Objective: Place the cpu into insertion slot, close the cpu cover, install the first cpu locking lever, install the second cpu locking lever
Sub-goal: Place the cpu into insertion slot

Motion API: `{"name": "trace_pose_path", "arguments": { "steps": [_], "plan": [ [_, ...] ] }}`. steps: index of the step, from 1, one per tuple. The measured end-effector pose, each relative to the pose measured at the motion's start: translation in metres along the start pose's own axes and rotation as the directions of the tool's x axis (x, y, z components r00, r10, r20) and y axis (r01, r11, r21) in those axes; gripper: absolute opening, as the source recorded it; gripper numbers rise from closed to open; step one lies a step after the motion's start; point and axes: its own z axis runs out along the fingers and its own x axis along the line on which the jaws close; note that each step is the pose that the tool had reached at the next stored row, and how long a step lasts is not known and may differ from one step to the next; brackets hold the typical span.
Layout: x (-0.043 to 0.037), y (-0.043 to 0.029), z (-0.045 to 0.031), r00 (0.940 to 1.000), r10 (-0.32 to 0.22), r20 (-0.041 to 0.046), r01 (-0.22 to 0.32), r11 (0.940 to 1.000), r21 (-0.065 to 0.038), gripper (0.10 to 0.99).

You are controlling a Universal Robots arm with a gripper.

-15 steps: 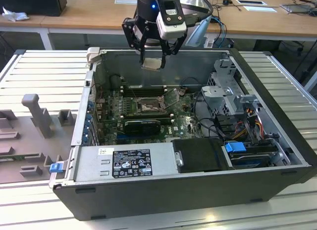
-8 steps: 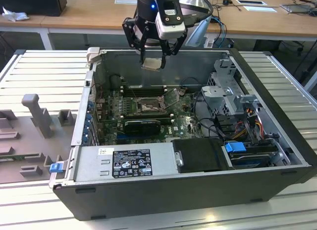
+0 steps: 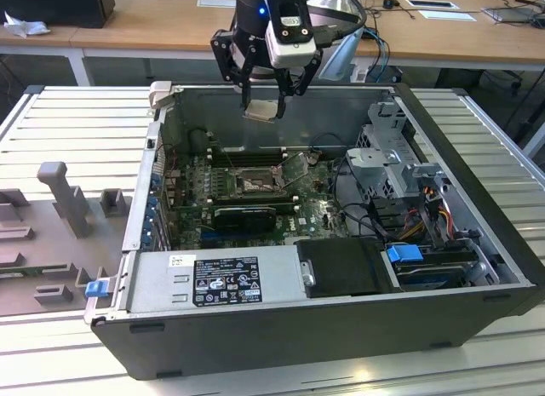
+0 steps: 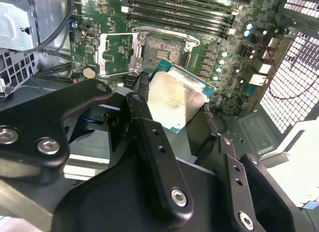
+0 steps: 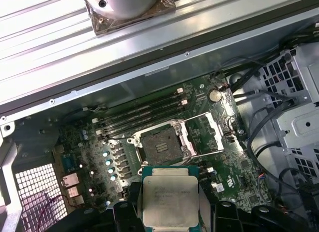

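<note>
Now | gripper (image 3: 263, 106) holds cpu (image 5: 169, 199) | above insertion slot (image 5: 162, 146) | cpu cover (image 4: 106, 52) open

A ribbed aluminium table (image 3: 77, 132) spreads from 9 o'clock to 3 o'clock in the exterior view. Behind it, at 12 o'clock, pale wooden desks (image 3: 153, 25) stand on white legs (image 3: 78, 68). A black box (image 3: 72, 4) sits at 11 o'clock and white papers (image 3: 447, 14) lie at 1 o'clock. The light is even.
</note>
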Motion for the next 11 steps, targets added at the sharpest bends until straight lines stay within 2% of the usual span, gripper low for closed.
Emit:
{"name": "trace_pose_path", "arguments": {
  "steps": [7, 11],
  "plan": [
    [0.0000, 0.0000, 0.0004, 0.9985, 0.055, 0.0048, -0.055, 0.9985, -0.001, 0.541],
    [-0.0001, -0.0001, 0.0016, 0.9984, 0.056, 0.0048, -0.056, 0.9984, -0.001, 0.541]
  ]
}}
